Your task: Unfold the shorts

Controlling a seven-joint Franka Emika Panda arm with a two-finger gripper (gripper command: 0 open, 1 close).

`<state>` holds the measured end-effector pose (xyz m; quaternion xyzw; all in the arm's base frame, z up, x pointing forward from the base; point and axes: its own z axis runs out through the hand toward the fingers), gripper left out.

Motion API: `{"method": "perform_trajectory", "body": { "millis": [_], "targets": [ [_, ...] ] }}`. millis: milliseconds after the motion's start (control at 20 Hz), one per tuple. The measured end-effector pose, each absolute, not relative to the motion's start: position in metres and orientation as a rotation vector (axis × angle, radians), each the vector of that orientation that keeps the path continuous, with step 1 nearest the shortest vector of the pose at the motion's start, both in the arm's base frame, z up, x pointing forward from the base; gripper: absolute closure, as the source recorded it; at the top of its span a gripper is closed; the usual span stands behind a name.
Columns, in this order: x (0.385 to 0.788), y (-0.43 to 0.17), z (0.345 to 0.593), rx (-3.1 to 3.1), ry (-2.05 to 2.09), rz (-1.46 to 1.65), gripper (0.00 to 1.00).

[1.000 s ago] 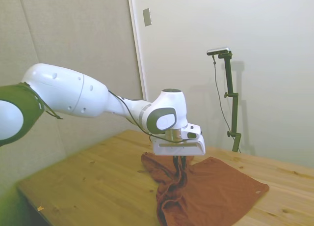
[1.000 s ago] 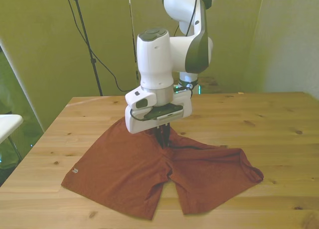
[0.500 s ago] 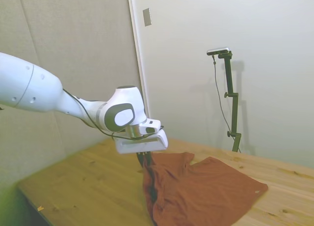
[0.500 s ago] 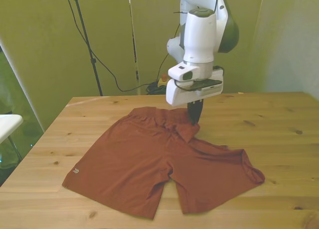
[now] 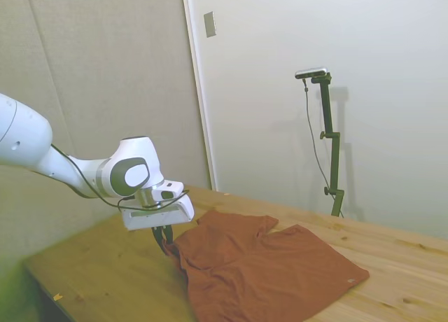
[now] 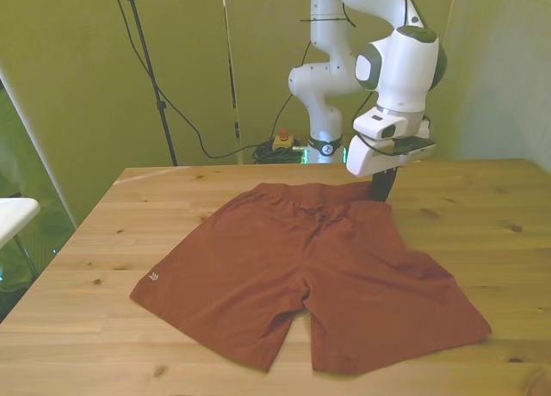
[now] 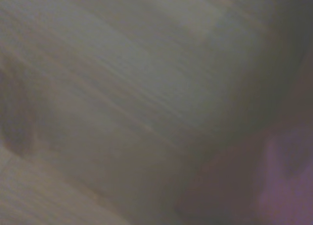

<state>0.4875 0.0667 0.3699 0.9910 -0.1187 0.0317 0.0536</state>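
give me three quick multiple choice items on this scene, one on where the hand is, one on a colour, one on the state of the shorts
1. The hand is at the shorts'
A. waistband corner
B. leg hem
C. middle

2. The shorts are
A. blue
B. rust brown
C. white

3. The shorts lie
A. rolled up
B. bunched in a heap
C. spread nearly flat

Key: 1 A, the fingers meet the fabric's far corner at the front view's right; 2 B, plain in both views; 3 C, both legs show open on the table.
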Motion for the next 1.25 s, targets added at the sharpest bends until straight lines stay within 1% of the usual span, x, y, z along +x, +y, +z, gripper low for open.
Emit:
{"method": "perform_trajectory", "body": {
  "millis": [250,300,650,850,950,1050,1250],
  "targets": [
    [0.464,0.077,0.354,2.988,-0.341,0.081,1.0],
    [0.464,0.078,0.353,2.987,-0.35,0.079,0.0],
    [0.461,0.079,0.353,2.979,-0.417,0.084,0.0],
    [0.449,0.089,0.362,2.977,-0.404,0.117,0.0],
    [0.442,0.094,0.371,2.977,-0.397,0.141,0.0],
    [0.434,0.096,0.386,2.973,-0.4,0.167,0.0],
    [0.42,0.097,0.426,2.983,-0.466,0.179,0.0]
  ]
}}
